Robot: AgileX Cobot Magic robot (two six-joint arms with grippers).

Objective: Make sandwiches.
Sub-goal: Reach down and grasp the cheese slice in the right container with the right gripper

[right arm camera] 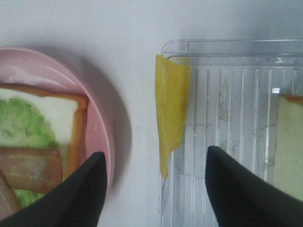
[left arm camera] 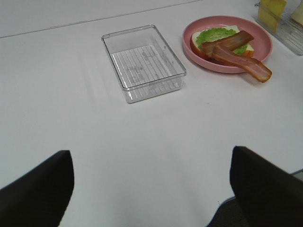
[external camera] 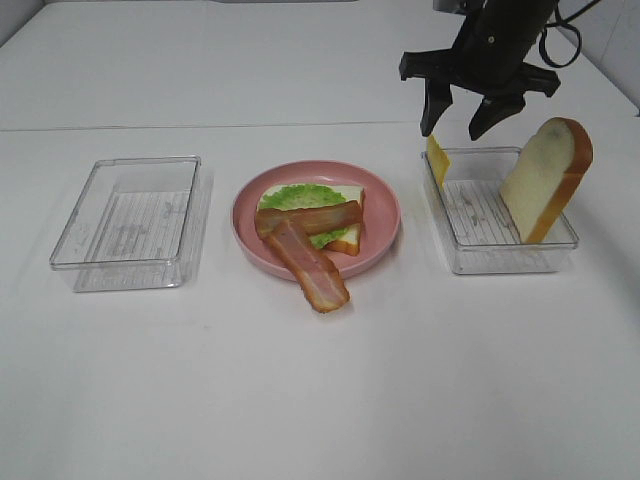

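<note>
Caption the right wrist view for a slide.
Open right gripper hovers over the yellow cheese slice propped against the clear tray, beside the pink plate holding bread, lettuce and bacon.

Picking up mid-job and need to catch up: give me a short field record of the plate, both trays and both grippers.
plate stack: bread slice, lettuce on it, two bacon strips crossed on top, one overhanging the pink plate
cheese slice: on edge against the right tray wall nearest the plate
second bread slice: in right tray, tilted against the opposite wall
left tray: nothing in it
right gripper: open, above the cheese slice, holding nothing
left gripper: open, over bare table
not yet stacked: cheese, second bread
</note>
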